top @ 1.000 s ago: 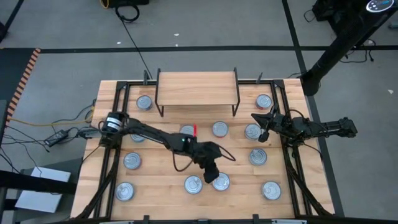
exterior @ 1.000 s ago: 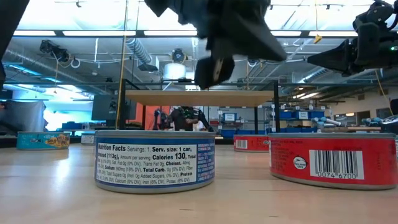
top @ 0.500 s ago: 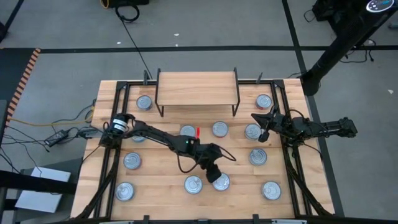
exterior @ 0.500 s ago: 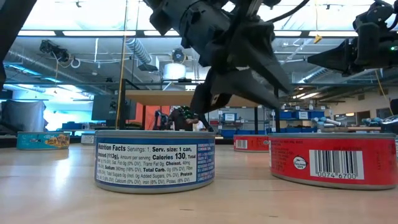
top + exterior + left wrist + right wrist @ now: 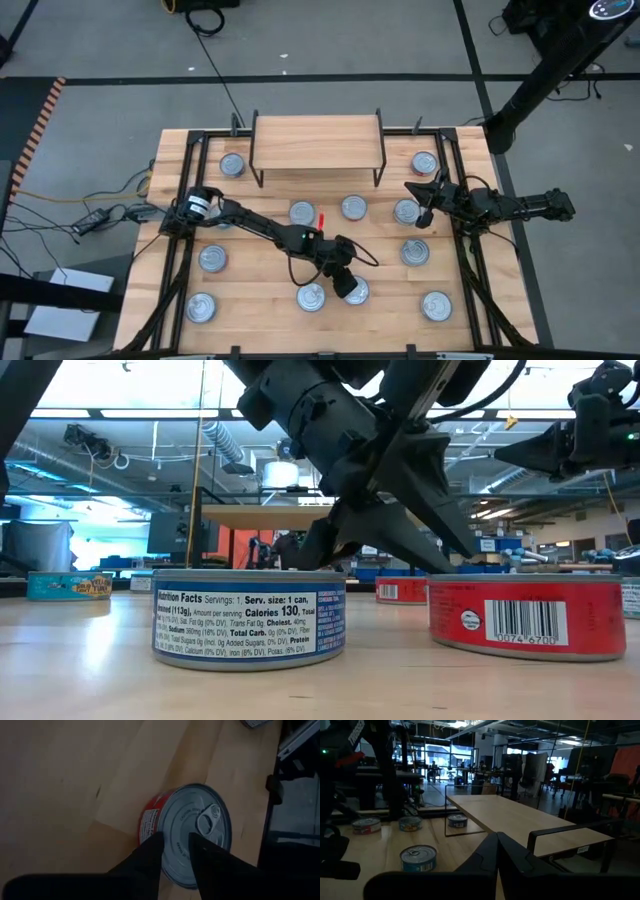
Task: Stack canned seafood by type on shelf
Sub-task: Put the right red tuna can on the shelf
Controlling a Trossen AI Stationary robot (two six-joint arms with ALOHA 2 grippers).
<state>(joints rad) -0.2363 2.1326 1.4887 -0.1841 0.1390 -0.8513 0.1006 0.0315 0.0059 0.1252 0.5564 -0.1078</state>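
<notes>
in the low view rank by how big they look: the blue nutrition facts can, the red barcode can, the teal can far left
1. Blue nutrition facts can and red barcode can: about alike, both close to the camera, so unranked.
2. Teal can: looks smallest, but it sits farther back, so true size is unsure.

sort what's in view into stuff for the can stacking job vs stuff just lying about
For the job:
- red tin under the left gripper
- blue tin
- other tins
- shelf, nothing on it

Lying about:
- cables off the table's left edge
- right gripper, waiting above the table's right side
</notes>
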